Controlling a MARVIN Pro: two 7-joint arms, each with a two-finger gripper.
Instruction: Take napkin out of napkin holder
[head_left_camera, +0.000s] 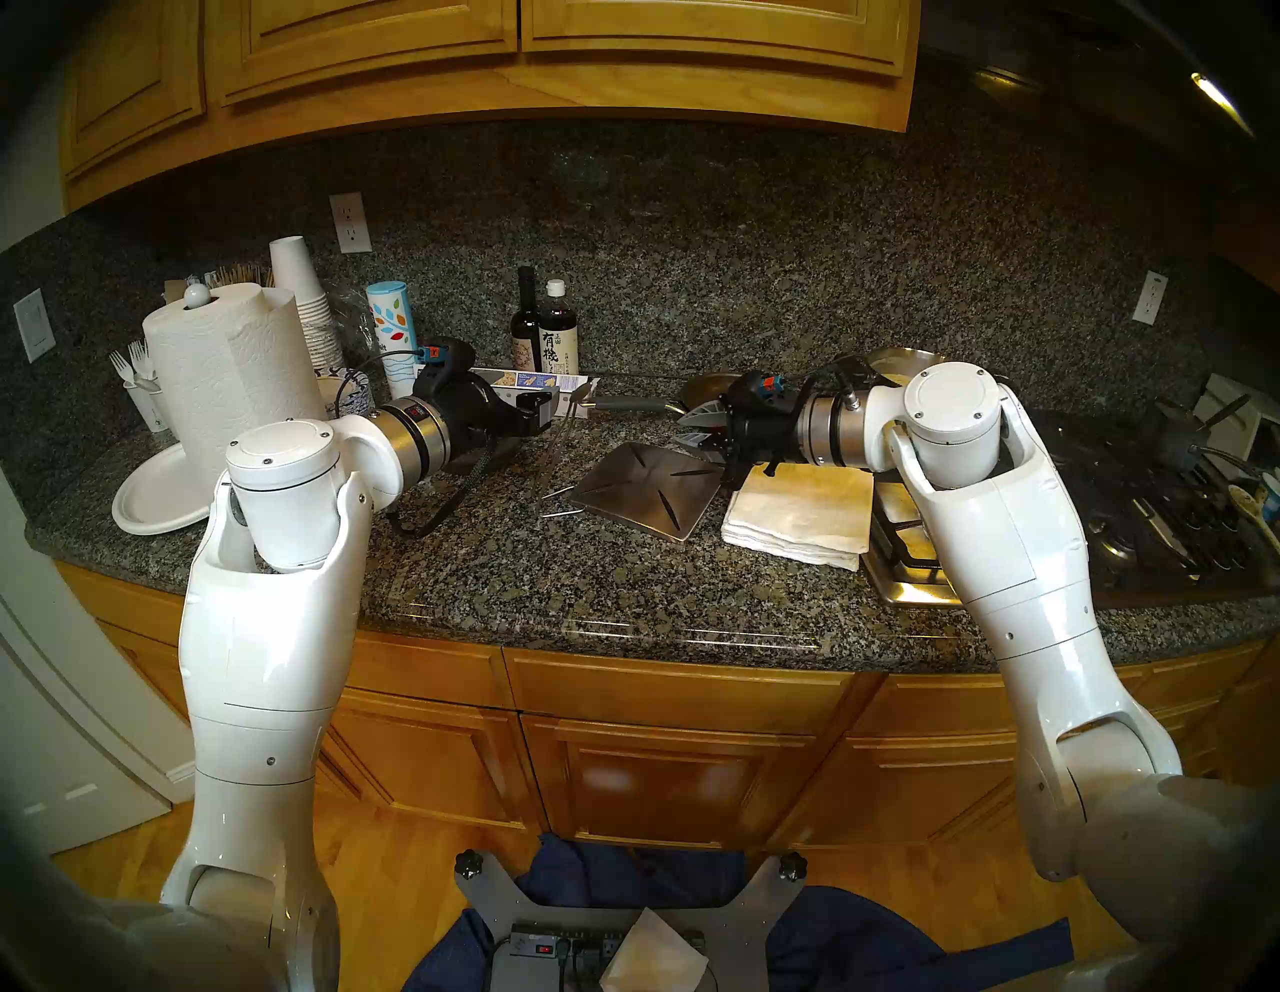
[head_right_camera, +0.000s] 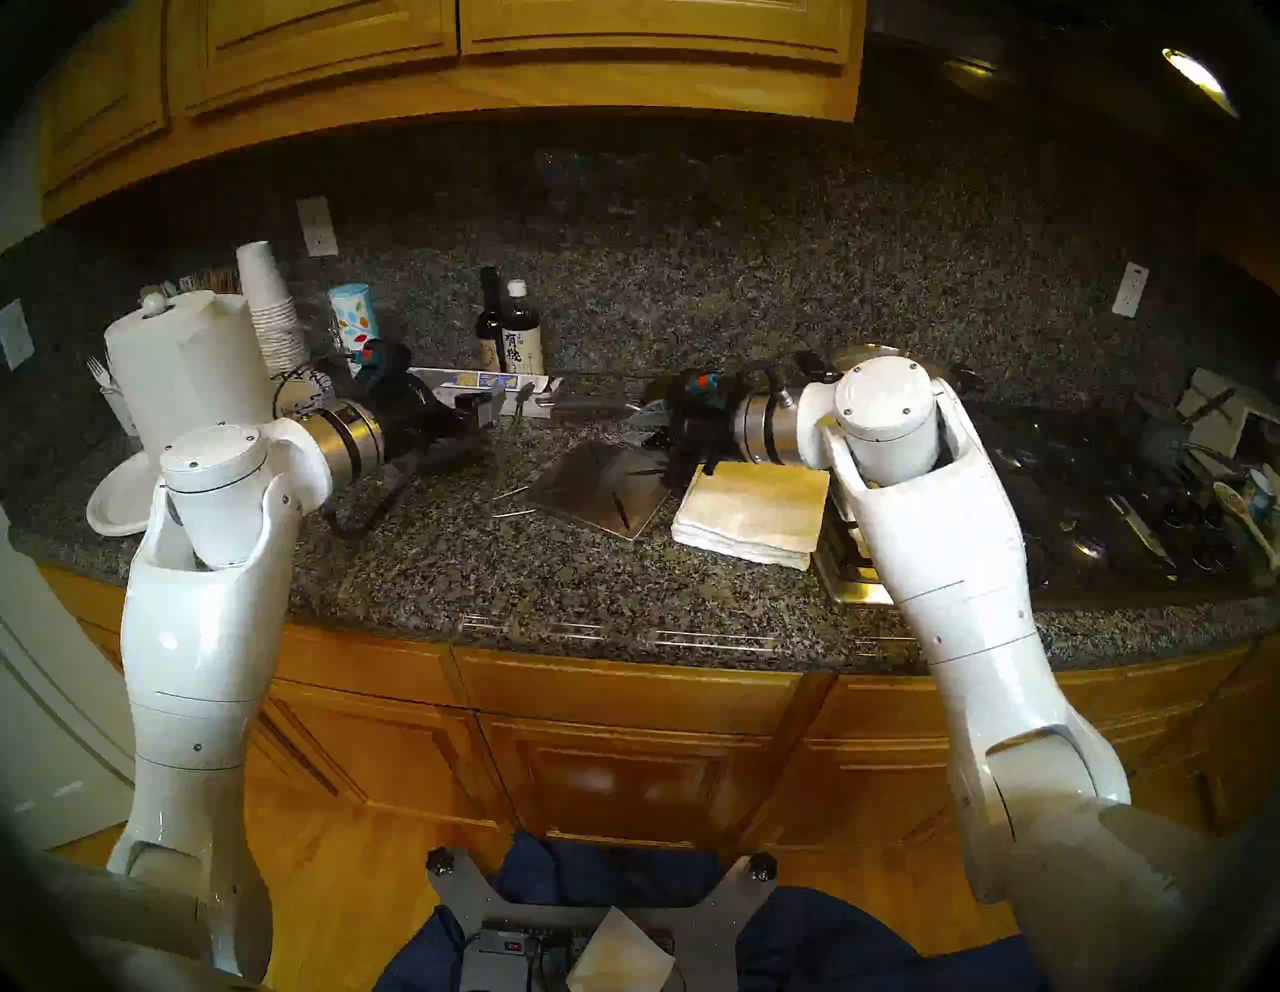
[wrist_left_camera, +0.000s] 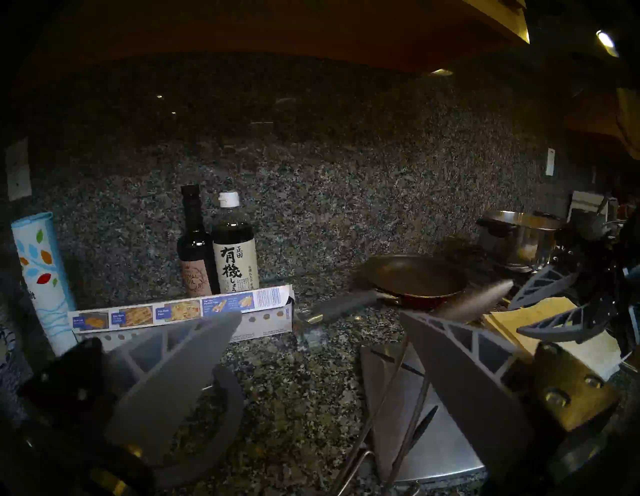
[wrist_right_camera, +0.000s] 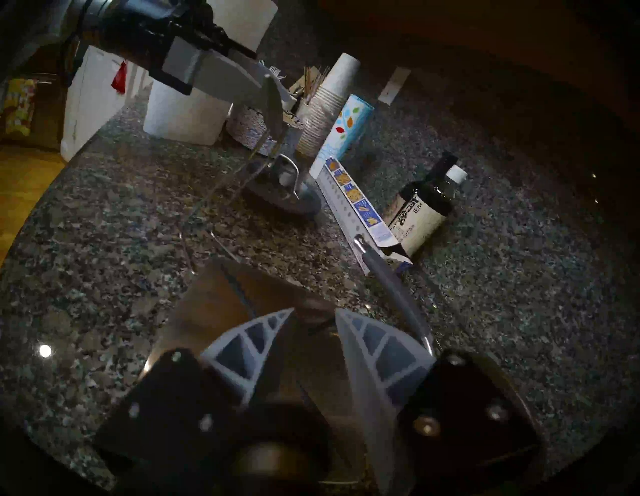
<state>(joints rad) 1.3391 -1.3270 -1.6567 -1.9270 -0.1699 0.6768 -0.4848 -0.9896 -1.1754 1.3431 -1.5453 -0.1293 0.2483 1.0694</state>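
The napkin (head_left_camera: 803, 519), a thick white folded stack, lies flat on the granite counter just right of the napkin holder (head_left_camera: 644, 492). The holder's square steel plate is bare. Its thin wire arm (head_left_camera: 564, 443) stands raised at the plate's left edge. The arm's leaf tip (wrist_left_camera: 481, 298) is blurred in the left wrist view, just beyond the left gripper's right finger. My left gripper (head_left_camera: 550, 409) is open beside the raised wire. My right gripper (head_left_camera: 692, 426) is partly closed and empty, hovering over the plate's far right corner by the napkin's left edge. It also shows in the right wrist view (wrist_right_camera: 314, 311).
A frying pan (head_left_camera: 713, 391) lies behind the plate with its handle pointing left. A long box (head_left_camera: 533, 381) and two bottles (head_left_camera: 547, 332) stand at the back. A paper towel roll (head_left_camera: 221, 374), cups and a paper plate (head_left_camera: 152, 499) are at the left. A stove (head_left_camera: 900, 554) borders the napkin's right.
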